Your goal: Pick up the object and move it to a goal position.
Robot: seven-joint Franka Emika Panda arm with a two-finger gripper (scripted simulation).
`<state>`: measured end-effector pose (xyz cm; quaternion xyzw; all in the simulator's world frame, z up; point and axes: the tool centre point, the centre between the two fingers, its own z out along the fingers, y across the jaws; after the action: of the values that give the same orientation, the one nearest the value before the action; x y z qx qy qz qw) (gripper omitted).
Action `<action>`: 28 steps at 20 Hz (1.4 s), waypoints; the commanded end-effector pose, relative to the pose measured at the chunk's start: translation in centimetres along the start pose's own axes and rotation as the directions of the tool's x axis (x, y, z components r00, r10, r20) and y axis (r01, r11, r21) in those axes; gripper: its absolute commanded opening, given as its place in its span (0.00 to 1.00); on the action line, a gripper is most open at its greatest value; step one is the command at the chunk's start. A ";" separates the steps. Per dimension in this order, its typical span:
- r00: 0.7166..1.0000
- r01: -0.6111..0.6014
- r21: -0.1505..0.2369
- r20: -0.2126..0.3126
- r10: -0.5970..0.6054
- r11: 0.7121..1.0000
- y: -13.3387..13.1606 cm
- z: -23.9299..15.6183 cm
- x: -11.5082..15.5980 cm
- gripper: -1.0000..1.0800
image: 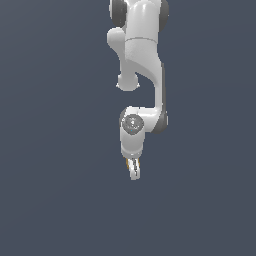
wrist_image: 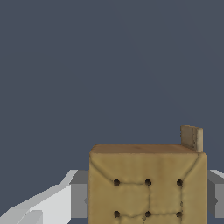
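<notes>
Wrist view: the object (wrist_image: pixel 148 186), a tan-brown block with small dark dots on its face, fills the space between the gripper's grey fingers (wrist_image: pixel 79 194), one on each side, both pressed against its flanks. A small tan tab sticks up at one corner. So the jaws are clamped on the block, not free.

Exterior view: the arm (image: pixel 142 55) hangs straight down and the gripper (image: pixel 133 170) is at its lowest point, with slivers of tan/orange showing on both sides of the white hand, near its top — that's the block, too small there to read any detail. I can't tell from either view whether it's lifted off the surface or sitting on it; the dark blue-grey ground gives no shadow or contact cue.

Step, as I read it: grasp done, carry phase. Pick is effectively complete, the move to the goal is what's left.

Next move: translate to the goal while holding grip force steady. The block is wide against the fingers, and a slip or twist in the pads is the main risk. Smooth motion, no jerks.

No goal marker visible in either view, so direction of travel can't be judged here.

Surroundings: nothing else in view, just the uniform ground. No obstacles in the way.
</notes>
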<state>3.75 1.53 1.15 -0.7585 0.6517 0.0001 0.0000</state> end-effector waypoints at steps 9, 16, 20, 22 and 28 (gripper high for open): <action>1.000 0.000 0.001 0.001 0.000 1.000 -0.2 -3.7 -1.9 0.00; 1.000 -0.001 0.000 0.001 0.001 1.000 -0.5 -10.1 -5.0 0.00; 1.000 -0.002 0.000 0.000 0.002 1.000 -0.8 -14.6 -7.1 0.00; 1.000 -0.002 0.000 -0.001 0.002 1.000 -1.0 -16.9 -8.2 0.00; 1.000 -0.003 0.000 -0.003 0.003 1.000 -1.5 -23.4 -11.4 0.00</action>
<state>3.52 12.20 22.87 -0.7578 0.6525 -0.0005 -0.0005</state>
